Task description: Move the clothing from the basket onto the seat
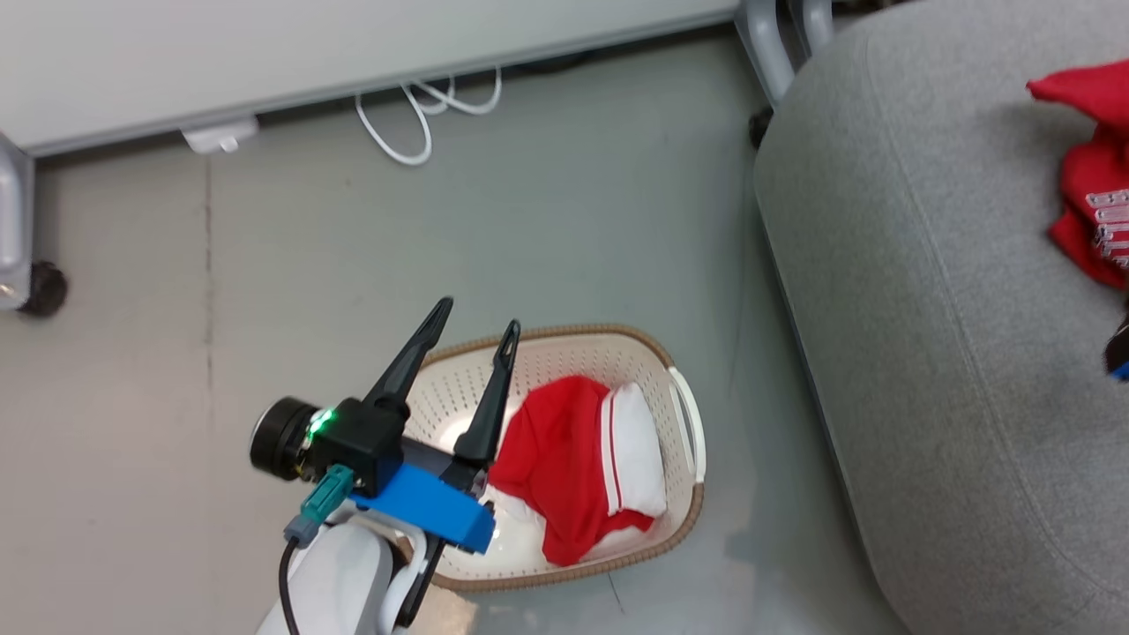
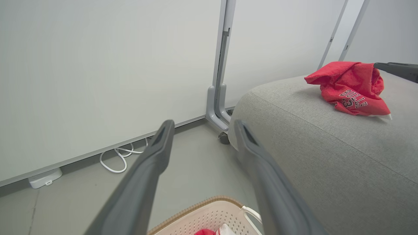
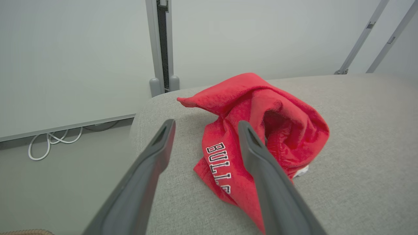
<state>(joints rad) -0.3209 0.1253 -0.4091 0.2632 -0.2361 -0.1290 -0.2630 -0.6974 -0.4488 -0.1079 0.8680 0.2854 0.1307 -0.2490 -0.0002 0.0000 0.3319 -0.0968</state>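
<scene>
Head view's right edge cuts off the jersey (image 1: 1092,168) lying on the seat (image 1: 926,309).

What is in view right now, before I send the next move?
seat: one, grey, head view's right
basket: one, cream with brown rim, on the floor beside the seat
red-and-white garment: one, lying in the basket
BULLS garment: one, red, crumpled on the seat
wall panel: one, white, behind the floor
cable: one looped bundle, white, floor by the wall panel
plug box: one, white, beside the cable
castors: two, black, at the frame feet
left tool: dark, open, above the basket
right tool: dark, open, over the seat by the BULLS garment
</scene>
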